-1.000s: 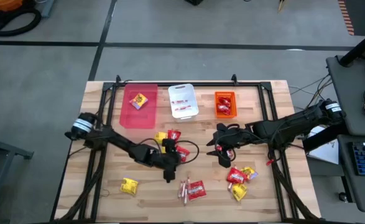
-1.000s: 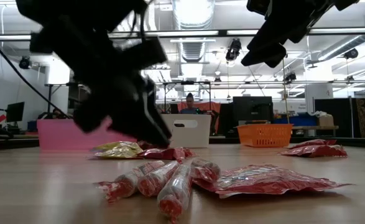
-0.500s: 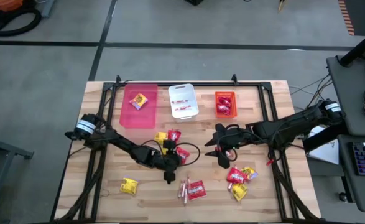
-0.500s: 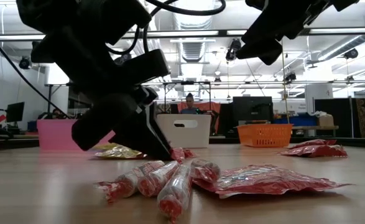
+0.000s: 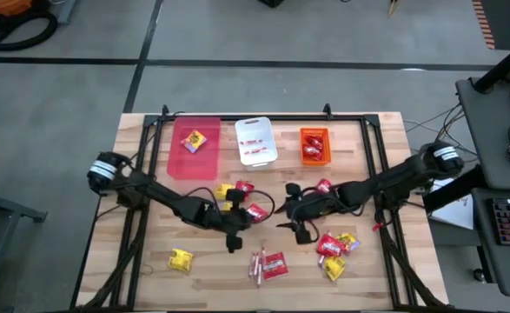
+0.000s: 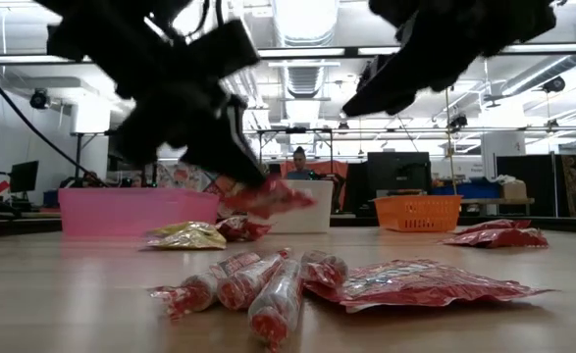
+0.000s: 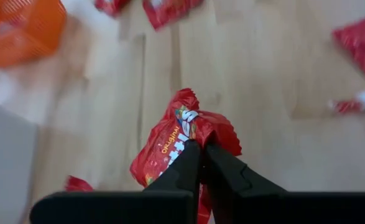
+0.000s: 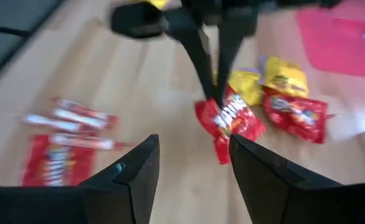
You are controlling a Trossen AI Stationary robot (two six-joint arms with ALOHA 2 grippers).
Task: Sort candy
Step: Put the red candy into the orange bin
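- Having snapped shut within the last second, the left pincer [image 7: 199,152] now clenches a red packet [image 7: 181,144] by its crinkled edge and has lifted it off the tabletop [image 5: 150,261]; a second ago the fingers stood wide over the same pile.
- Seen from table height, that red packet hangs clear of the wood, dangling in front of the white bin [image 6: 307,206], so the pick looks sound and the next step, by my judgement, is handing it to the right pincer.
- Meanwhile the right pincer [image 5: 296,215] has swung in from the right toward the middle; its fingers stay spread and hold nothing, hovering near the left pincer.
- Three bins sit along the far edge: the pink bin [image 5: 194,148] with a yellow packet inside, the white bin with thin sticks, and the orange bin [image 5: 315,146] with red packets.
- Still loose on the wood are the yellow packets [image 5: 226,193] beside the lift point, a lone yellow packet [image 5: 181,259], the sticks [image 5: 259,263] and the near-right cluster [image 5: 335,248].
- Closeness of the two arms is the main hazard: the handover brings their fingers right up to each other.
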